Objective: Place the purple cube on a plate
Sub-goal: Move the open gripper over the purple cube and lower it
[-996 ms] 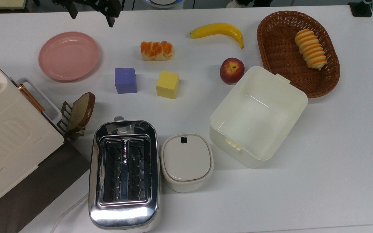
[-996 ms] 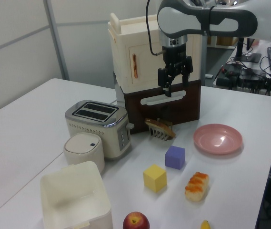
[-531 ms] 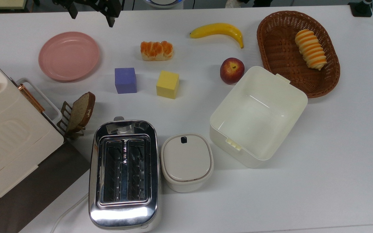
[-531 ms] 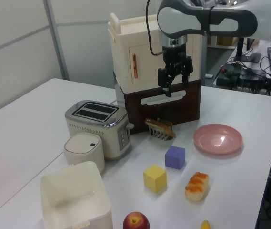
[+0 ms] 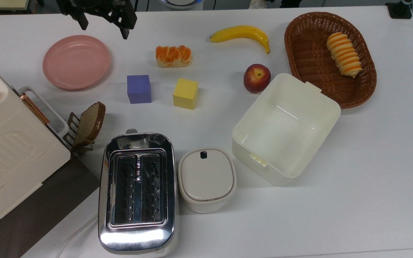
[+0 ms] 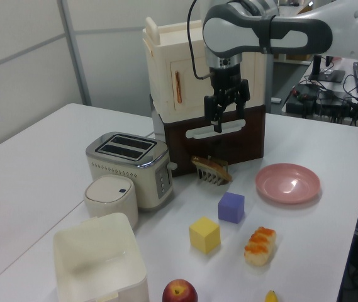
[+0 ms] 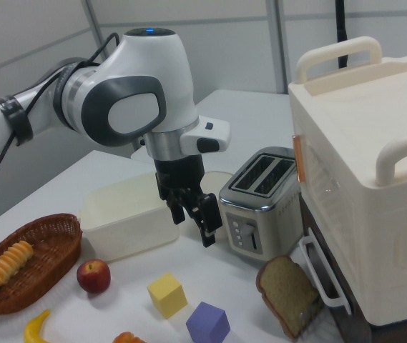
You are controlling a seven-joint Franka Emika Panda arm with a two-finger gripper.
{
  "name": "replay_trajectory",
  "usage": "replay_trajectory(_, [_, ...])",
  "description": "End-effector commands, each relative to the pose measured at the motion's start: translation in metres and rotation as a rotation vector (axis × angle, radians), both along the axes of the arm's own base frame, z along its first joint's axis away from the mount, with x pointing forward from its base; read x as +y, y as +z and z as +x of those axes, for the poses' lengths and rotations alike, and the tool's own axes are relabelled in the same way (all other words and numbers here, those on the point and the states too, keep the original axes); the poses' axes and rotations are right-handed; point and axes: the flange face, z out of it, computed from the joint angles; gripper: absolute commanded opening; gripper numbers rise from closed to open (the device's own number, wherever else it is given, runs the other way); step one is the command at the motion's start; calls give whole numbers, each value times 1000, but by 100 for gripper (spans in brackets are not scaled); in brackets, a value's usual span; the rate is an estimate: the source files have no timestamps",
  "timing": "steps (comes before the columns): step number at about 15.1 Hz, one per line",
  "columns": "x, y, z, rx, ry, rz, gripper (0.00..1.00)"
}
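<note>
In the top view, the claw [image 5: 103, 30] is seen at the upper left, its fingers spread and nothing held; compared with half a second ago it has shifted lower in the frame, toward the surface [image 5: 206, 118] and its objects. The cube [image 5: 139, 89] is unmoved on the surface, beside the yellow cube [image 5: 185, 93] and near the plate [image 5: 76, 61], which lies bare to the top view's left of it. In the left view, the claw [image 6: 221, 121] is seen well above the surface, having been carried toward the left view's left, while the cube [image 6: 231, 207] sits below and apart from it, with the plate [image 6: 288, 183] to the left view's right. In the right view, the claw [image 7: 196, 223] hangs open above the cube [image 7: 207, 322], which rests at the lower edge. An approach seems to have just begun; the cube is not yet reached, so descent and grasping remain.
</note>
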Motion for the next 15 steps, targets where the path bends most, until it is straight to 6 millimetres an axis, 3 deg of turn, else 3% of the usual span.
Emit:
replay_trajectory(1, [6,-5,1,-9,25,-3,100])
replay_trajectory(8, [13,-21,11,-11,59,-38,100])
replay_trajectory(11, [15,-35,22,-18,65,-45,100])
replay_trajectory(15, [27,-70,30,38,100,-50,100])
